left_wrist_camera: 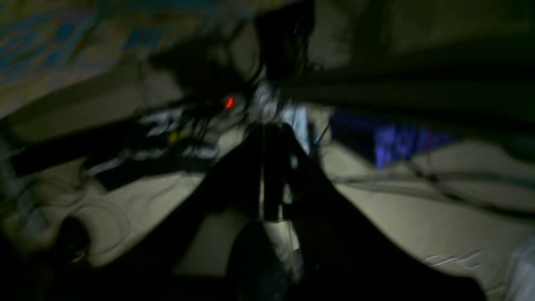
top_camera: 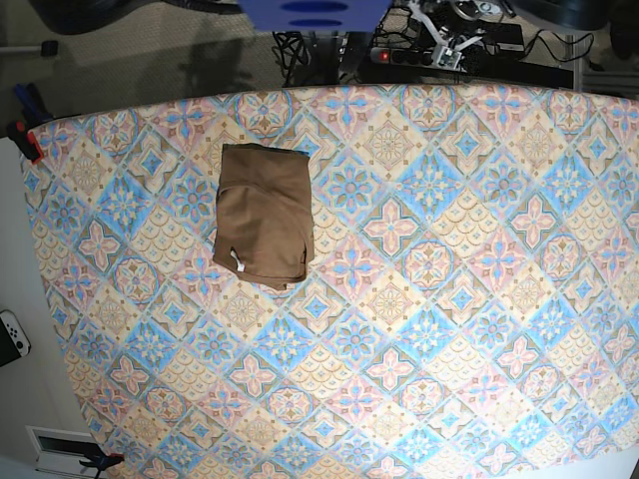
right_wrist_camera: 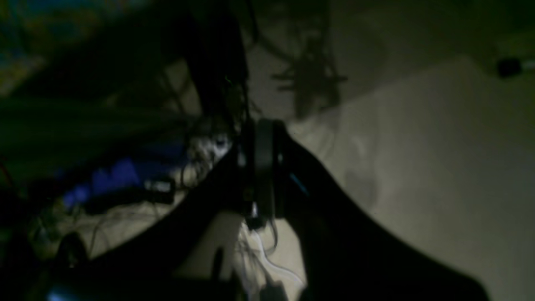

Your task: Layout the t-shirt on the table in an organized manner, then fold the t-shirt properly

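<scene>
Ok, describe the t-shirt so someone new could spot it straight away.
Look at the big table with pastel blue, pink and cream diamond tiles. On its far part, toward the base view's left, lies the t-shirt, folded into a compact bundle. It is plain tan-brown, the only cloth, with a small white tag.

Dim grey floor (top_camera: 120, 60), tangled cables and power strip (top_camera: 399, 55), red indicator light (left_wrist_camera: 229, 102)

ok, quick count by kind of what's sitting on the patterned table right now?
t-shirt, tan-brown, folded into a compact rectangle: 1
white tag on the shirt: 1
Total: 1 item on the table, with its 1 tag; no other loose things on it in the base view.
</scene>
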Available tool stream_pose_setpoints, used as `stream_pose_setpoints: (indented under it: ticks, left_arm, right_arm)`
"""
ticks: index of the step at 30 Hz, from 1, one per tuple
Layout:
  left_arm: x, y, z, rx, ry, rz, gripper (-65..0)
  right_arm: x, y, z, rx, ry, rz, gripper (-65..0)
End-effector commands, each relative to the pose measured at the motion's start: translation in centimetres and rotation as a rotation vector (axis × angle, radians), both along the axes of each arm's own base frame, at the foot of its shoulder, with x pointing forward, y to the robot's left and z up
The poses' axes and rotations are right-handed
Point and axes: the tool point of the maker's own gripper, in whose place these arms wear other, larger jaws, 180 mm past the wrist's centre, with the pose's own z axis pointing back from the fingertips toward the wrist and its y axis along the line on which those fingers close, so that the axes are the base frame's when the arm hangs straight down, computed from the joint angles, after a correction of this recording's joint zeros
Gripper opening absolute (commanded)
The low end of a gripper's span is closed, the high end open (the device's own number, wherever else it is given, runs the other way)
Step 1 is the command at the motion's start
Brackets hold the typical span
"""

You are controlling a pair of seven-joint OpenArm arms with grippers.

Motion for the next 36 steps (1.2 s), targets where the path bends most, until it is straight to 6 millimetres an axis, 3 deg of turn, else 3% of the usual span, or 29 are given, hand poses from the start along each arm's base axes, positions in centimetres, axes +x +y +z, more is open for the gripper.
stream_pose_setpoints:
  ticks: [1,4,8,12,22,27,33,36]
  left_arm:
    - [-1.6,0.5,-0.7,0.004,0.031,0.019,-65.0]
    - [-2.0,0.8,-3.1,0.006,0.069,0.067,-65.0]
    - [-2.7,2.2,-5.7,0.007,0.115,0.162,-65.0]
    - [-3.1,3.6,-6.9,0.023,0.124,0.216,-65.0]
    - [-5.3,0.9,-9.6,-0.083,0.287,0.066,-65.0]
    - [-5.9,0.5,-9.9,-0.119,0.361,-0.041,-65.0]
    - [-5.6,3.2,-11.4,0.08,0.408,-0.177,-65.0]
    - [-4.8,4.4,-11.8,0.167,0.416,-0.21,-65.0]
  right_arm:
    - [1.3,-0.2,0.0,-0.005,-0.042,-0.008,-65.0]
    - [5.1,-1.0,-1.7,-0.013,-0.097,-0.034,-65.0]
    - [2.5,-3.2,-4.3,-0.028,0.02,-0.072,-65.0]
    - [2.5,-4.5,-6.2,-0.027,0.074,-0.06,-65.0]
    - [1.2,-7.8,-10.9,-0.028,0.229,-0.079,-65.0]
    - [-0.1,-6.6,-13.2,0.024,0.336,-0.13,-65.0]
    - [0.5,-4.1,-14.9,0.081,0.402,-0.196,-65.0]
    - [3.6,-4.5,-15.1,0.077,0.328,-0.267,-65.0]
